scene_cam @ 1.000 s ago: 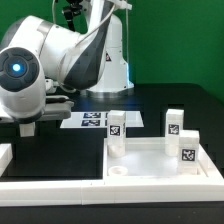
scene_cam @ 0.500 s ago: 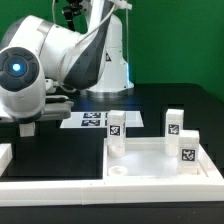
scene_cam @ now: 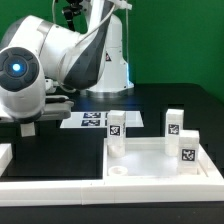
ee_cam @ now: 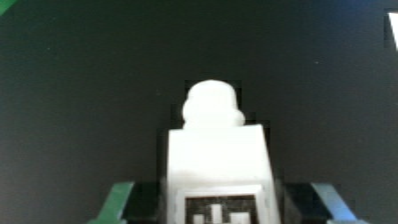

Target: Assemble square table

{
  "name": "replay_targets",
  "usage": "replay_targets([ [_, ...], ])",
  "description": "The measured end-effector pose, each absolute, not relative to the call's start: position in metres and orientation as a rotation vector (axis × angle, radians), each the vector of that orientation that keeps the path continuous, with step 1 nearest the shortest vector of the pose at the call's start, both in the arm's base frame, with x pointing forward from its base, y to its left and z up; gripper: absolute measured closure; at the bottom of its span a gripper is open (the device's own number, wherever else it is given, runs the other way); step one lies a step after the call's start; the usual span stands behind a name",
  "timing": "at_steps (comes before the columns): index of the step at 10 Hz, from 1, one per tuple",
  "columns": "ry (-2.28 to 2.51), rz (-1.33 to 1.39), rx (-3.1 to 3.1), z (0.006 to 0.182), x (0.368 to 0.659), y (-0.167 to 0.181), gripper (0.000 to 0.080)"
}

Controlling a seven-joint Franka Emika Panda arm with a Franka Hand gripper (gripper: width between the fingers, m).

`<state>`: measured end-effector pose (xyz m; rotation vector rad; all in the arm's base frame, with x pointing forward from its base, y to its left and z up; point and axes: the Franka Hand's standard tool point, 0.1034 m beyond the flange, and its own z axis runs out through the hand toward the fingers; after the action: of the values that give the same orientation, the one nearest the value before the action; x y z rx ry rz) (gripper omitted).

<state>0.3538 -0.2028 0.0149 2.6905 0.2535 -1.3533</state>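
Observation:
In the wrist view a white leg point(ee_cam: 217, 150) with a rounded end and a black-white tag lies between my gripper's point(ee_cam: 222, 205) green finger point(ee_cam: 119, 203) and blue finger, which are shut on its sides over the black table. In the exterior view the gripper point(scene_cam: 27, 126) hangs low at the left, and the held leg shows as a white block just below it. The white square tabletop point(scene_cam: 150, 162) lies at the exterior view's right. Three tagged legs stand upright on it: one at the back left point(scene_cam: 117, 128), one at the back right point(scene_cam: 174, 123), one at the front right point(scene_cam: 187, 152).
The marker board point(scene_cam: 90, 120) lies flat behind the gripper, near the arm's base. A long white border rail point(scene_cam: 60, 186) runs along the front edge, and another white piece point(scene_cam: 5, 156) sits at the far left. A green wall stands behind.

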Motion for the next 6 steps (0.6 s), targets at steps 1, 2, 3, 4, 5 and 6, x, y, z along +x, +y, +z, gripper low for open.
replay_targets([
  [1, 0.283, -1.359, 2.693, 0.020, 0.358, -0.202, 0.0514],
  [2, 0.316, -1.332, 2.713, 0.040, 0.374, -0.195, 0.0512],
  [3, 0.325, -1.296, 2.739, 0.059, 0.384, -0.187, 0.0512],
  [4, 0.333, -1.269, 2.759, 0.069, 0.386, -0.181, 0.0512],
  [5, 0.334, -1.235, 2.782, 0.072, 0.383, -0.179, 0.0512],
  [6, 0.330, -1.235, 2.787, 0.072, 0.380, -0.179, 0.0512],
])
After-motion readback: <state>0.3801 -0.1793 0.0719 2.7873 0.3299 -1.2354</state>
